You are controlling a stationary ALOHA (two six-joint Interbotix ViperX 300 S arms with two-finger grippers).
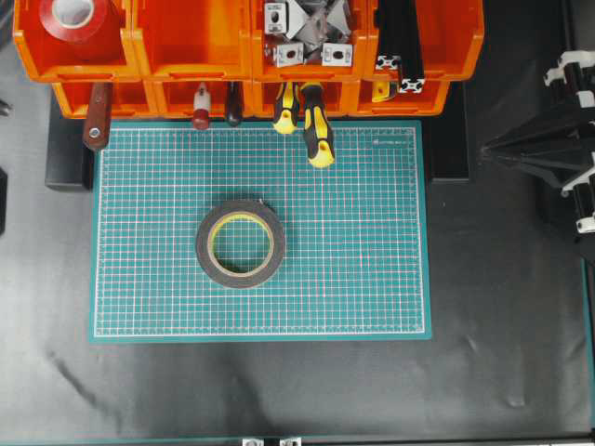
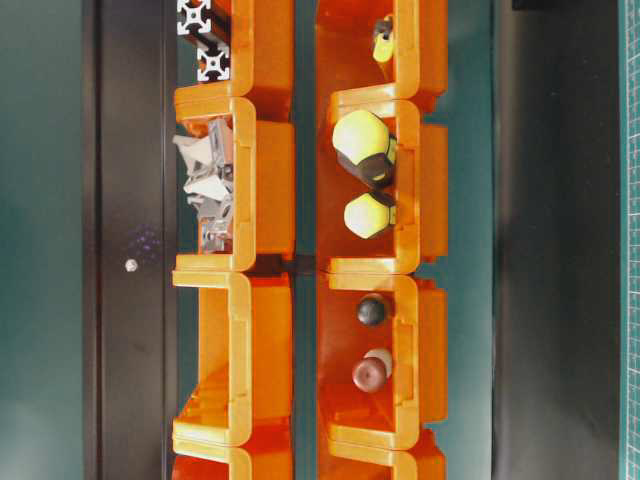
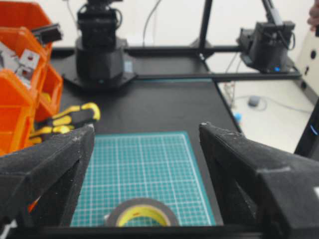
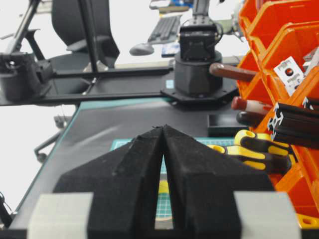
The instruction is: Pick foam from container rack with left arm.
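Nearest, the left gripper [image 3: 144, 149] is seen from its wrist camera with its jaws spread wide and nothing between them. Just beyond and below, the foam [image 1: 241, 243] is laid flat on the green mat [image 1: 372, 279], left of the mat's centre and apart from everything else. Farther back, yellow-handled tools [image 1: 316, 130] are hung out of the rack [image 1: 186, 46] over the mat's far edge; a red roll [image 1: 79, 19] is kept in its top left bin. At the right edge, the right gripper [image 4: 163, 144] is held closed on nothing.
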